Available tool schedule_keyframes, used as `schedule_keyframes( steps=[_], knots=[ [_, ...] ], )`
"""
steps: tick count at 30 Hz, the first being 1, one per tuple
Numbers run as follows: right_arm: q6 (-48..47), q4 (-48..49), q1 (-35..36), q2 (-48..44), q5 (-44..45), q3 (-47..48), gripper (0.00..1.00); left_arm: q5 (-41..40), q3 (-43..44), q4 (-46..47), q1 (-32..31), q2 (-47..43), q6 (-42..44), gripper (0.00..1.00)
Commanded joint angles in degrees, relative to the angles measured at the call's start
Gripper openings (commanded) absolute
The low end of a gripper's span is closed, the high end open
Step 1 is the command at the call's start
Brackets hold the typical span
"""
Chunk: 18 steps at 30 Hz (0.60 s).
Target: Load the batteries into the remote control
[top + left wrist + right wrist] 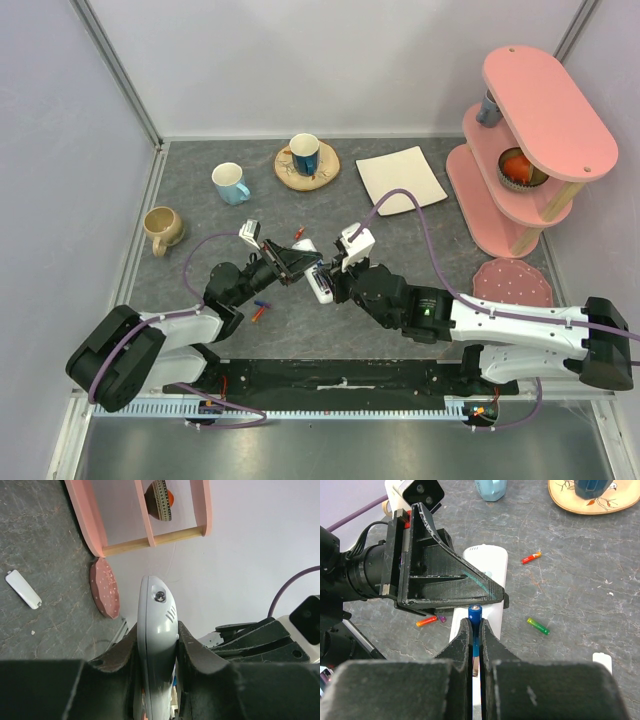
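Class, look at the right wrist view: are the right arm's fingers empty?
No, the right fingers are pinched shut on a blue battery, whose tip pokes out just short of the white remote control.

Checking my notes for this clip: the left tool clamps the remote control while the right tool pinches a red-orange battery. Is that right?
Not quite: the battery in the right tool is blue, as the right wrist view shows. The left tool does clamp the remote control.
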Motion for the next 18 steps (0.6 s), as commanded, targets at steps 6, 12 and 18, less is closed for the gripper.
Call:
schedule_keyframes(
  steps=[6,12,18],
  knots=[
    [0.00,-4.16,0.44,0.65,-0.63,1.25,0.00,0.33,2.90,1.34,-0.28,-2.48,-0.60,0.02],
    [0.35,-7.23,0.53,1.08,-1.95,2.04,0.00,0.25,3.25,0.98,-0.28,-3.45,-0.25,0.02],
    [1.66,-13.39,0.53,3.10,-3.26,5.29,0.00,-0.02,3.52,0.81,-0.28,-3.97,0.46,0.02]
  ],
)
